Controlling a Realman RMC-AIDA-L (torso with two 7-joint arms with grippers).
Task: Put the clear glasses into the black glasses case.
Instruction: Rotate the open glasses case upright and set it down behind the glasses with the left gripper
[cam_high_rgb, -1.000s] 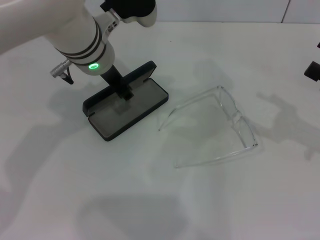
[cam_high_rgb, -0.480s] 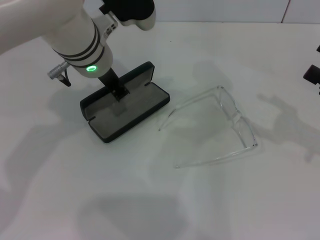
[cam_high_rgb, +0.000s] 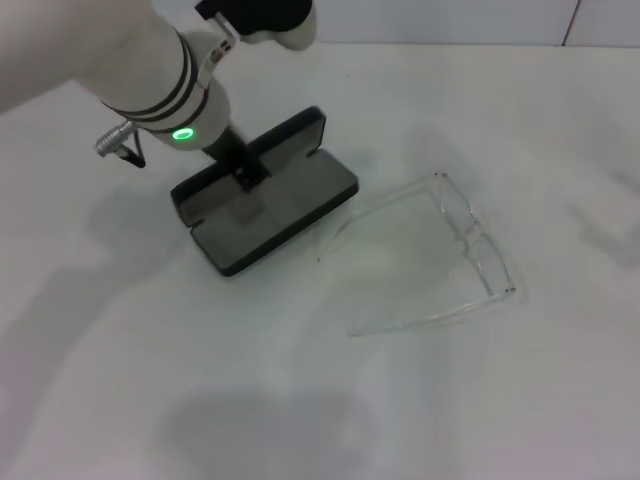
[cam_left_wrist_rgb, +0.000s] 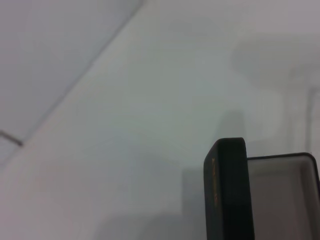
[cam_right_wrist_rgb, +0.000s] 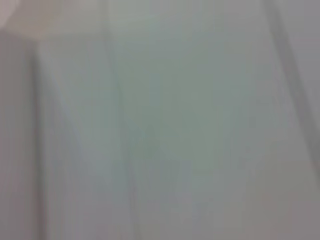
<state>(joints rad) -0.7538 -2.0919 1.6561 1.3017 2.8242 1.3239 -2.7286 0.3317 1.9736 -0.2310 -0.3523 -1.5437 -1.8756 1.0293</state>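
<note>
Above desk, left of centre, case (cam_high_rgb: 268, 195) was open, lid up, long axis diagonal. Left gripper (cam_high_rgb: 243, 178) sat on it; fingers' state could not tell. Glasses (cam_high_rgb: 440, 255) lay just right, arms toward case. Right gripper out of view.

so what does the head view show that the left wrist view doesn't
Only the head view shows all of the transparent, colourless plastic glasses, lying unfolded on the white table beside the case, and the left gripper reaching down into the case. Only the left wrist view shows the raised lid's edge up close, with mostly blank table beyond. Both show the open matte black hard glasses case with its grey lining. The right gripper appears in neither.
</note>
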